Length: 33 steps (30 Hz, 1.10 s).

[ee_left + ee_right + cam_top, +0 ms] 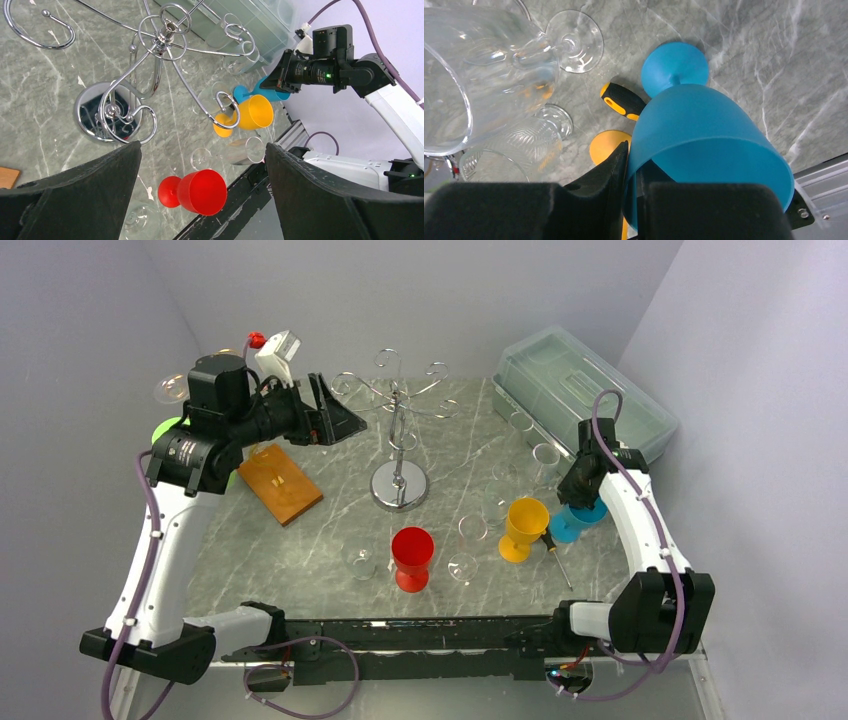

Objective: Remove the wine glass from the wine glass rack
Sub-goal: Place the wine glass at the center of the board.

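1. Table (pixel 330 510): grey stone-look top with pale veining, matte.
2. Storage box (pixel 585 390): translucent plastic with a ribbed lid, at the far right of the wine glass rack (pixel 398 435).
3. Wine glass rack: polished chrome, with a round mirror-bright foot, an upright post and curled wire arms ending in small balls. It stands mid-table. No glass hangs from its arms.
4. Left gripper (pixel 202 147): black wedge-shaped fingers spread wide and holding nothing. It is raised just left of the rack's curled arms and does not touch them.
5. Right gripper (pixel 634 160): clenched on the rim of the blue goblet (pixel 704 135), one finger outside the wall and one inside. It is well to the right of the rack.
6. Wooden board (pixel 282 483): flat brown rectangle lying left of the rack's foot.
7. Red goblet (pixel 412 558): opaque plastic, upright, on the near side of the rack.
8. Yellow goblet (pixel 522 528): opaque plastic, on the near right of the rack.
9. Clear wine glasses (pixel 472 528): transparent and stemmed, standing on the table to the near side and right of the rack, apart from both grippers.
10. Screwdriver (pixel 556 555): black-and-yellow handle with a thin shaft, lying on the near right of the rack, beside the yellow goblet.
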Available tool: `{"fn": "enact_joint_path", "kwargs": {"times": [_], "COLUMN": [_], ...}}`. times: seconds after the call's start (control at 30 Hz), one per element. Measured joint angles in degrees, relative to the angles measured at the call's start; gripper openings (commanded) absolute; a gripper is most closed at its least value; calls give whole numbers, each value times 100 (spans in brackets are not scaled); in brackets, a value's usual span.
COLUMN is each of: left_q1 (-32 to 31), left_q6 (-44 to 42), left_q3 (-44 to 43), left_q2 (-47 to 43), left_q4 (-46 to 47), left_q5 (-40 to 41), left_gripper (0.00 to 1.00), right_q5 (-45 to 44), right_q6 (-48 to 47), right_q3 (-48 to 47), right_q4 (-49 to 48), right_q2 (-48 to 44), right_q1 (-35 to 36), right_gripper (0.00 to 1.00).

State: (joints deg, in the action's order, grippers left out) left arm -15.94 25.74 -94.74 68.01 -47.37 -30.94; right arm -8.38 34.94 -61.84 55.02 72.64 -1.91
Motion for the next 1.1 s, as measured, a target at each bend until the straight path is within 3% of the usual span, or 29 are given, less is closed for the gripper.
{"fn": "enact_joint_path", "kwargs": {"times": [0.17, 0.4, 0.77, 0.83, 0.9, 0.93, 1.1], "left_q1": [0, 0, 0, 0, 0, 0, -2], "left_q6": [-44, -105, -129, -162, -219, -240, -278], "left_q3": [0, -55, -446, -658, -894, -986, -1370], "left_q2": [-24, -42, -63, -63, -72, -87, -225], "left_q4": [-59, -101, -247, -382, -487, -531, -953], "left_q5": [96, 219, 420, 592, 839, 986, 2092], "left_gripper": [100, 99, 99, 99, 100, 99, 100], "right_q5": [-2, -4, -76, -68, -37, -2, 197], "right_q6": [-22, -44, -50, -52, -55, -66, -120], "right_q3": [-9, -328, -866, -1056, -1311, -1445, -2129], "right_q4": [-11, 146, 673, 800, 881, 901, 914], "right_q2": [7, -131, -903, -1051, -1178, -1220, -1191], "right_q1": [0, 0, 0, 0, -2, -4, 140], "right_gripper": [39, 59, 77, 80, 96, 99, 100]}}
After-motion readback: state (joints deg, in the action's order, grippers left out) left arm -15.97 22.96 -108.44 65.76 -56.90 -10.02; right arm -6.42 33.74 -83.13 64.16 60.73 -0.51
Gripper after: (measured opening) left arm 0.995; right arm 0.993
